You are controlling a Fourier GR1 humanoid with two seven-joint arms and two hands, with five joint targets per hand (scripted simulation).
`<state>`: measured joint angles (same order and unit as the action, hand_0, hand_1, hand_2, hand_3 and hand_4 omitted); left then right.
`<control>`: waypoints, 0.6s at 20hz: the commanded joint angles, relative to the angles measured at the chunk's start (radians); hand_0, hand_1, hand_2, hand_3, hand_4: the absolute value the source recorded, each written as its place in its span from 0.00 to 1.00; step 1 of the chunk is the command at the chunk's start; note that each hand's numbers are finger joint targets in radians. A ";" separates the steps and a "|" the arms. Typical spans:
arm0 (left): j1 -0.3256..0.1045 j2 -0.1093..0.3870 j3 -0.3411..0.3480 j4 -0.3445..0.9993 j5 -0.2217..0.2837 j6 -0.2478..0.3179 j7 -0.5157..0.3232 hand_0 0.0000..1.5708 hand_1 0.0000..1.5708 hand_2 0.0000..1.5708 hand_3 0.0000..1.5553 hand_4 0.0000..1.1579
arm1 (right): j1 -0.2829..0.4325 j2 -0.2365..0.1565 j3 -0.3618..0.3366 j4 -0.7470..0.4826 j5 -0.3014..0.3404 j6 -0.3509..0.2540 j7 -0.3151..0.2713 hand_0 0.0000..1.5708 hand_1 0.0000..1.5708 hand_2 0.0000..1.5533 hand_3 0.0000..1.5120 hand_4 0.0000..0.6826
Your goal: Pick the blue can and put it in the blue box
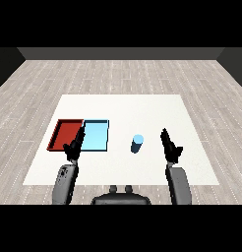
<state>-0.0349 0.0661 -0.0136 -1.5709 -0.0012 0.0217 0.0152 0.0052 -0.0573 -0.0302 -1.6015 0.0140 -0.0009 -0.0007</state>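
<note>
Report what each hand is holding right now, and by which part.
Nothing is held. The blue can stands alone on the table, apart from the open right hand. The left hand, also open, is by the light blue tray.

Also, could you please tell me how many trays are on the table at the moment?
2. The red tray lies at the table's left, and the light blue tray sits directly beside it on its right, between it and the blue can. Nothing appears to hide another.
</note>
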 commanded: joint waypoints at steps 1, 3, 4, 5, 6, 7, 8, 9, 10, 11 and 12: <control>0.011 -0.006 0.008 0.003 -0.004 -0.007 -0.005 0.00 0.00 0.00 0.00 0.00 | 0.002 0.021 0.025 0.010 0.026 -0.019 0.011 0.00 0.00 0.00 0.00 0.00; 0.034 -0.004 0.010 0.005 0.001 -0.008 -0.013 0.00 0.00 0.00 0.00 0.00 | 0.009 0.055 0.081 0.025 0.069 -0.063 0.037 0.00 0.00 0.00 0.00 0.00; 0.045 -0.004 0.012 0.006 0.003 -0.009 -0.017 0.00 0.00 0.00 0.00 0.00 | 0.012 0.056 0.121 0.039 0.074 -0.098 0.047 0.00 0.00 0.00 0.00 0.00; 0.057 -0.004 0.014 0.008 0.005 -0.011 -0.021 0.00 0.00 0.00 0.00 0.00 | 0.012 0.056 0.161 0.053 0.078 -0.134 0.059 0.00 0.00 0.00 0.00 0.00; 0.061 -0.029 -0.006 0.026 -0.016 0.013 -0.032 0.00 0.00 0.00 0.00 0.00 | 0.030 0.056 0.255 0.036 0.092 -0.221 0.101 0.00 0.00 0.00 0.00 0.00; 0.011 -0.039 0.034 -0.073 0.039 -0.003 -0.215 0.00 0.00 0.00 0.00 0.00 | -0.034 0.056 0.186 -0.023 -0.042 -0.035 -0.125 0.00 0.00 0.00 0.00 0.00; 0.046 -0.018 0.047 -0.057 0.043 -0.029 -0.279 0.00 0.00 0.00 0.00 0.00 | 0.000 0.057 0.223 -0.047 -0.047 -0.061 -0.151 0.00 0.00 0.00 0.00 0.00; 0.067 -0.064 -0.003 -0.055 0.009 0.021 -0.325 0.00 0.00 0.00 0.00 0.00 | -0.030 0.057 0.197 -0.003 -0.054 -0.031 -0.171 0.00 0.00 0.00 0.00 0.00; 0.036 -0.045 0.036 -0.034 0.039 -0.013 -0.315 0.00 0.00 0.00 0.00 0.00 | -0.011 0.057 0.248 0.029 -0.046 -0.068 -0.251 0.00 0.00 0.00 0.00 0.00; 0.015 -0.039 0.043 -0.002 0.036 -0.021 -0.347 0.00 0.00 0.00 0.00 0.00 | -0.001 0.057 0.270 0.016 -0.048 -0.074 -0.257 0.00 0.00 0.00 0.00 0.00; 0.031 -0.008 0.086 -0.009 0.071 -0.043 -0.346 0.00 0.00 0.00 0.00 0.00 | 0.002 0.057 0.243 0.128 -0.056 -0.058 -0.356 0.00 0.00 0.00 0.00 0.00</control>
<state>-0.0012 0.0388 0.0238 -1.5912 0.0319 0.0064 -0.2375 0.0011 -0.0042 0.1802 -1.5672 -0.0122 -0.0678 -0.1849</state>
